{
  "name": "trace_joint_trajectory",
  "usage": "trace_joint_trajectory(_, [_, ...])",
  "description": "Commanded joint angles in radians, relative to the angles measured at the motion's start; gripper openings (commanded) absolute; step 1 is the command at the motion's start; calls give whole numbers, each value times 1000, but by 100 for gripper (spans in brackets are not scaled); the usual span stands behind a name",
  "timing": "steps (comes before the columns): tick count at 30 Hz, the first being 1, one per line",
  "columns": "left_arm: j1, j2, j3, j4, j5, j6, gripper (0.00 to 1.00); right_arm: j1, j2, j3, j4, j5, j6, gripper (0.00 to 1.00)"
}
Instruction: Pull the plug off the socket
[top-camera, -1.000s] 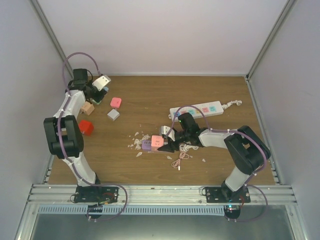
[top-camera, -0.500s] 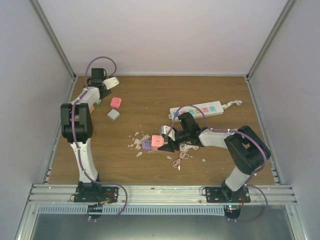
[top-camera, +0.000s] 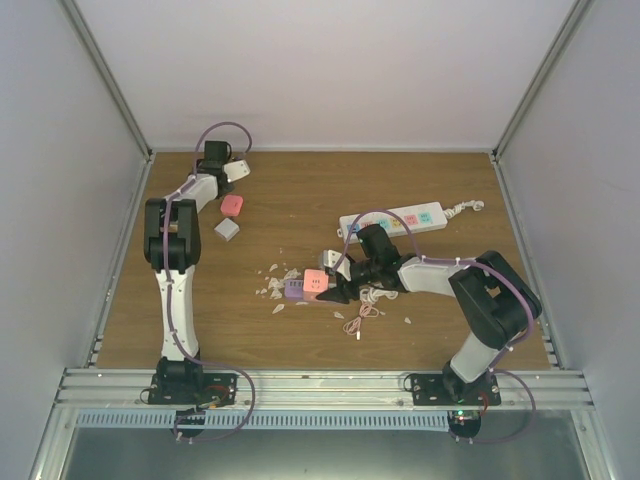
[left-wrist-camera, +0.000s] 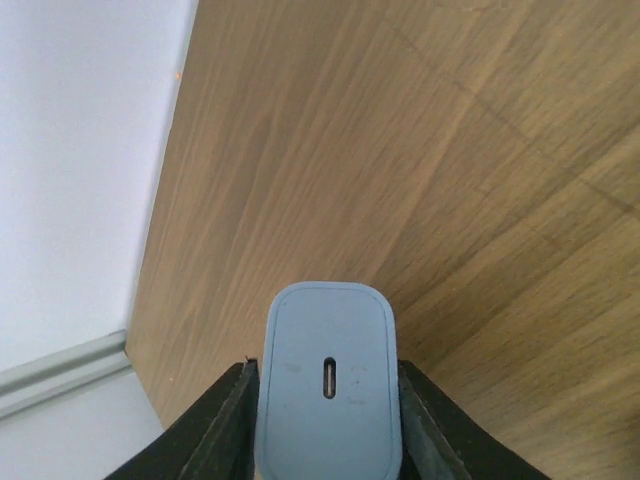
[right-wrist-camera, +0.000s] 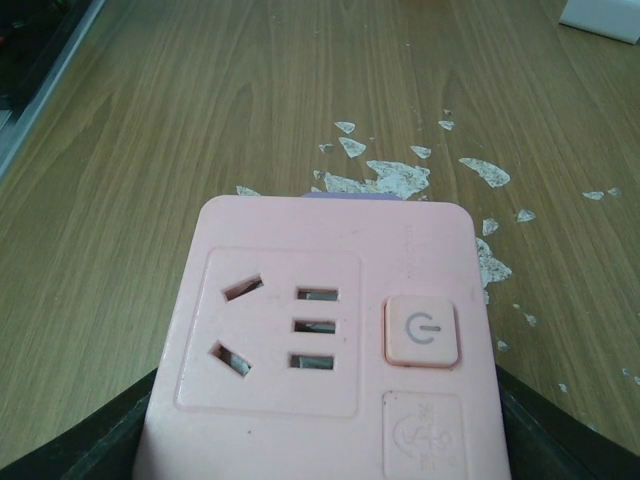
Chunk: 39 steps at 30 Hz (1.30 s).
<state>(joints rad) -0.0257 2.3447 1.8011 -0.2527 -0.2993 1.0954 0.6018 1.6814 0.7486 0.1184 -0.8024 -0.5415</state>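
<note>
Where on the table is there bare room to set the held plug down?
Bare wood lies between the pink cube and the power strip, and near-left between the left arm and the flakes. Crowded around the pink socket: flakes, thin cable.

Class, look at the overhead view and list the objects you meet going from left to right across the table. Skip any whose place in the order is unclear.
grey cube → purple block → pink socket → white power strip
</note>
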Motion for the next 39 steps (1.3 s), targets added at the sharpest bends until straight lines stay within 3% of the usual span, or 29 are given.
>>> trace_joint_trajectory(1, [-18,8,32,4,-16,-7,40,-20,-5,23,-19,24,-5,50])
trace_joint_trajectory(12, [-31,-94,-62,-97,68,-62,53,-23,-9,25,-22,24,-5,52])
trace_joint_trajectory(17, [-30,-171,-83,-149,130,-103,67,-23,-20,25,-22,23,-6,55])
trace_joint_trajectory(25, [-29,-360,-195,-174,226,-141,90,-23,-46,25,-19,32,-6,82])
trace_joint_trajectory(28, [-29,-455,-252,-218,360,-162,98,-23,-62,25,-17,40,-9,88])
trace_joint_trajectory(32, [-31,-569,-339,-272,537,-172,99,-24,-86,32,-38,43,-27,98])
trace_joint_trajectory(39, [-44,-774,-524,-369,955,-89,99,-49,-128,69,-210,48,-121,96])
